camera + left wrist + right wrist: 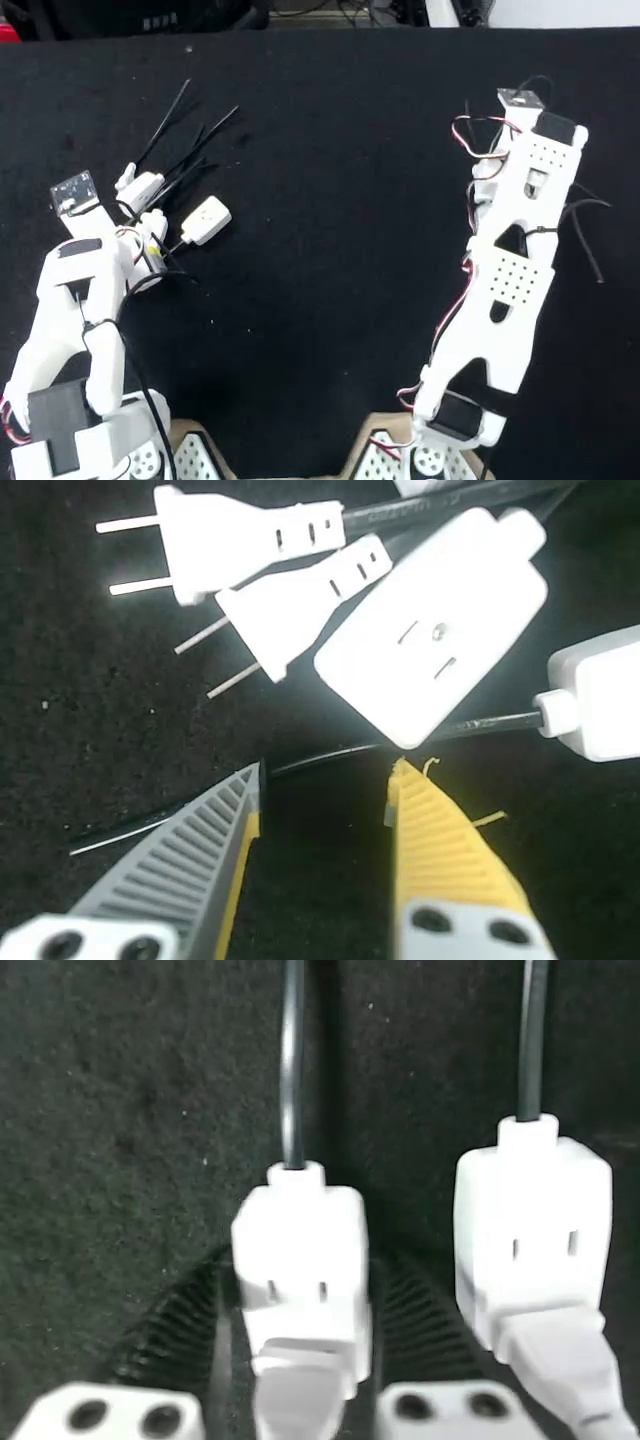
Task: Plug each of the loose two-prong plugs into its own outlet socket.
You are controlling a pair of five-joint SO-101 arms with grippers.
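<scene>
Left tool [325,772], jaws wide over the black cable [300,763], could pinch that cable instead of the 2 loose plugs [300,600].

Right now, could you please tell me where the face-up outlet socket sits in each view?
High view: outlet socket left of centre, near the left gripper.
Left wrist view: outlet socket just beyond left gripper.
Right wrist view: other white cabled blocks.
Shared landmark: left gripper.
</scene>
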